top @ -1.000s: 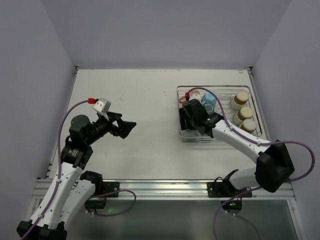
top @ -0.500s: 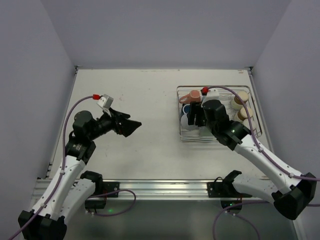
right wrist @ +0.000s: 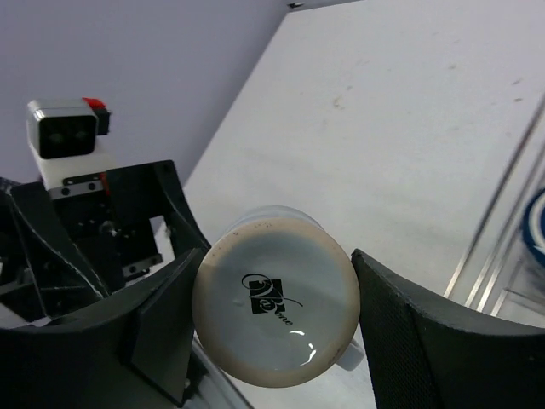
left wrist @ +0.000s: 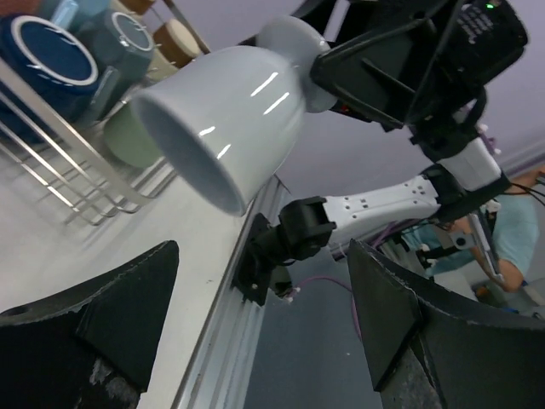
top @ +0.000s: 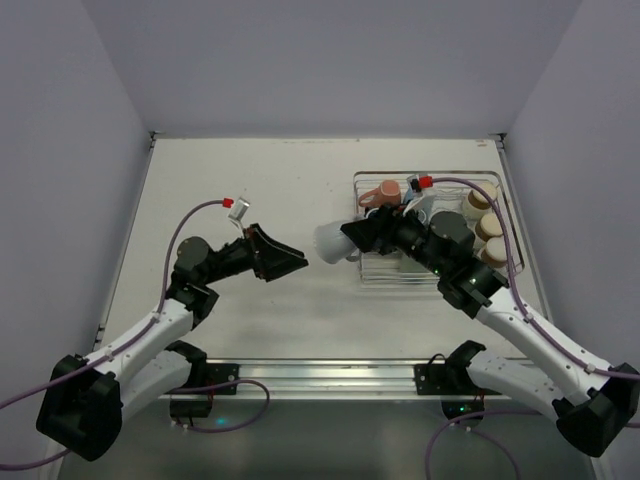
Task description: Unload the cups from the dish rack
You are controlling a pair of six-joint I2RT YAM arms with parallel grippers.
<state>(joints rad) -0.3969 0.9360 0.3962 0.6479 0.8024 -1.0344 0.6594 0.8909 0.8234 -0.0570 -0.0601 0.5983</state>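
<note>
My right gripper (top: 362, 236) is shut on a grey-white cup (top: 332, 243) and holds it sideways in the air just left of the dish rack (top: 508, 225), mouth toward the left. The right wrist view shows the cup's base (right wrist: 277, 311) between the fingers (right wrist: 166, 328). My left gripper (top: 288, 262) is open and empty, a short gap from the cup's mouth; its wrist view shows the cup (left wrist: 226, 119) ahead of the open jaws (left wrist: 255, 341). A salmon-pink cup (top: 385, 193), blue cups (left wrist: 51, 55), a green cup (left wrist: 140, 141) and beige cups (top: 483, 197) sit in the rack.
The silver rack stands at the right of the white table (top: 250, 190), with walls close on three sides. The metal rail (top: 320, 375) runs along the near edge. My left gripper (right wrist: 128, 247) shows beyond the cup in the right wrist view.
My right gripper has lifted the grey-white cup out of the rack and carried it left. My left gripper has moved right and forward toward the cup.
</note>
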